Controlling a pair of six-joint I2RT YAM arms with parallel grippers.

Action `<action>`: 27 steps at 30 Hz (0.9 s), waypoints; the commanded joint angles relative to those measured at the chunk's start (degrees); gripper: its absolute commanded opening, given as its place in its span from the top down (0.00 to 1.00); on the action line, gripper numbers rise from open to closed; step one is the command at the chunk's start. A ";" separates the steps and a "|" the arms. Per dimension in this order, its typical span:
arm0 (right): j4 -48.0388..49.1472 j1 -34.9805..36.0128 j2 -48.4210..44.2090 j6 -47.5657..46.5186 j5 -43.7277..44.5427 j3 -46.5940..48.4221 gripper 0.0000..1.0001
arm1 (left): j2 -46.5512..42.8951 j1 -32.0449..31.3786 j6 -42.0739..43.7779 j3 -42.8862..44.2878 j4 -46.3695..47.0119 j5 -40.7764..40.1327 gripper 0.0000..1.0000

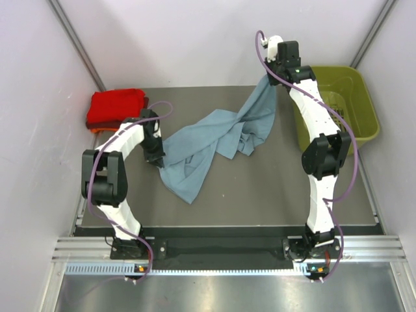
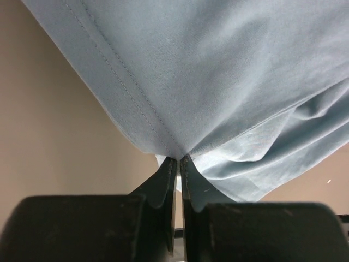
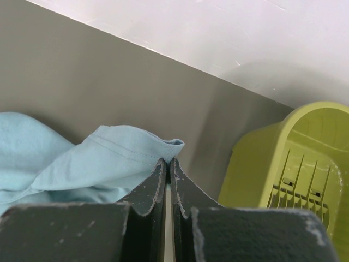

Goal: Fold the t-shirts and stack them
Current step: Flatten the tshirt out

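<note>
A dusty grey-blue t-shirt (image 1: pixel 214 140) stretches crumpled across the table between both arms. My left gripper (image 1: pixel 157 159) is shut on its hemmed edge near the left, the cloth (image 2: pixel 218 82) pinched at the fingertips (image 2: pixel 169 169). My right gripper (image 1: pixel 270 77) holds the far end lifted at the back right, jaws shut on a hemmed corner (image 3: pixel 136 153). Folded red t-shirts (image 1: pixel 116 107) lie stacked at the back left, with an orange edge showing underneath.
An olive-green plastic basket (image 1: pixel 364 104) stands at the right edge of the table, also seen beside the right gripper as the basket (image 3: pixel 294 164). The table (image 1: pixel 260 195) is dark grey, walled by pale panels at left, right and back.
</note>
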 commanded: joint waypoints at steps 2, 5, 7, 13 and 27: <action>1.94 0.68 -3.88 0.11 0.64 -0.06 1.00 | -5.13 -0.55 2.56 1.29 -1.51 0.88 1.00; 2.46 0.15 -4.93 0.03 2.75 -0.32 1.00 | -7.15 -0.55 4.40 7.48 -1.52 0.64 1.00; 2.90 -0.55 -5.72 0.29 4.33 -0.41 1.00 | -8.73 -0.46 8.42 12.59 2.34 -6.05 1.00; 5.01 -4.68 -7.13 0.38 5.65 6.26 1.00 | -4.87 -0.90 25.04 31.68 5.06 -11.78 1.00; 6.60 -9.70 -24.17 3.72 -7.22 1.22 1.00 | -11.64 -6.08 31.38 37.32 -1.27 -9.61 1.00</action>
